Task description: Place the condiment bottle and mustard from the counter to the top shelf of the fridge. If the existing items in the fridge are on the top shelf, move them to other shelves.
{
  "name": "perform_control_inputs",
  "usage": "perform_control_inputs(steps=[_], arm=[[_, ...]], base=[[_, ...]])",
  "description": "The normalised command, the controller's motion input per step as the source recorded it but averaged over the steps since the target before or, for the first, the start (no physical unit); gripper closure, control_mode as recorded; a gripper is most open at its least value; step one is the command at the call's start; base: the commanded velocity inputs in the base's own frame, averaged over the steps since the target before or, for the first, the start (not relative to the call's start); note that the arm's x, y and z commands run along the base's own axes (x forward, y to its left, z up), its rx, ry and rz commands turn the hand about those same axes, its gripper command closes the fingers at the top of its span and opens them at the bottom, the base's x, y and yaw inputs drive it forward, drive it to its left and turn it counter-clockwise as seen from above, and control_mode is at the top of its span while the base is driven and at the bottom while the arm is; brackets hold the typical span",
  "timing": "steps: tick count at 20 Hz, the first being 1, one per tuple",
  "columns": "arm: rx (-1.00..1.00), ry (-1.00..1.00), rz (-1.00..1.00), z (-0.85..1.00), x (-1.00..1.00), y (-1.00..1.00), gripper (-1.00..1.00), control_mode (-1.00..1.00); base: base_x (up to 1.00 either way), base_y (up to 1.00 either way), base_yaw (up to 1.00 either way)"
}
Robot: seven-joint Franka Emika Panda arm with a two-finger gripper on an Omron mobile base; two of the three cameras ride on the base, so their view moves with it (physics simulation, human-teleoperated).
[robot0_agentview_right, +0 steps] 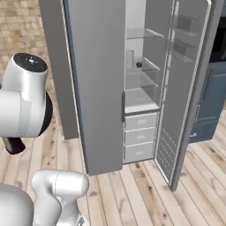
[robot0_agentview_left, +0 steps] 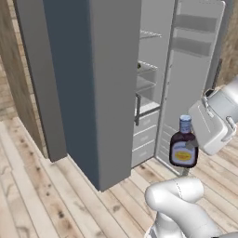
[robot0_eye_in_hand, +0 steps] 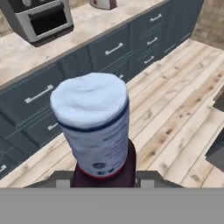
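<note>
Clenched on the bottle (robot0_agentview_left: 183,148), the claw (robot0_agentview_left: 193,145) holds it upright in the air before the fridge (robot0_agentview_left: 93,83). Its door (robot0_agentview_right: 187,88) stands open, beside pale shelves (robot0_agentview_right: 141,70). On a middle shelf sit a translucent cylinder (robot0_agentview_right: 130,59) and a green ball (robot0_agentview_right: 139,65). Behind the bottle's blue cap (robot0_eye_in_hand: 89,98), in the hand view, runs the counter (robot0_eye_in_hand: 87,26).

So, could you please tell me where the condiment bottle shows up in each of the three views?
Left base view: the condiment bottle hangs upright at lower right, clamped in the jaws, in front of the open fridge.
Right base view: partly in view at far left, under the gripper; the arm fills the left edge.
Hand view: centre, seen cap-first, over the wooden floor.
Shared landmark: the fridge's white drawers, in both base views.
</note>
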Motion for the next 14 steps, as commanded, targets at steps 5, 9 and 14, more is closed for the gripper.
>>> perform_control_inputs(steps=[5,9,14], arm=[[0.00,0.00,0.00,0.00,0.00,0.00,1.00,1.00],[0.00,0.00,0.00,0.00,0.00,0.00,1.00,1.00],[0.00,0.00,0.00,0.00,0.00,0.00,1.00,1.00]], base=[[1.00,-0.09,0.04],[1.00,-0.49,0.27],[1.00,-0.72,0.38]])
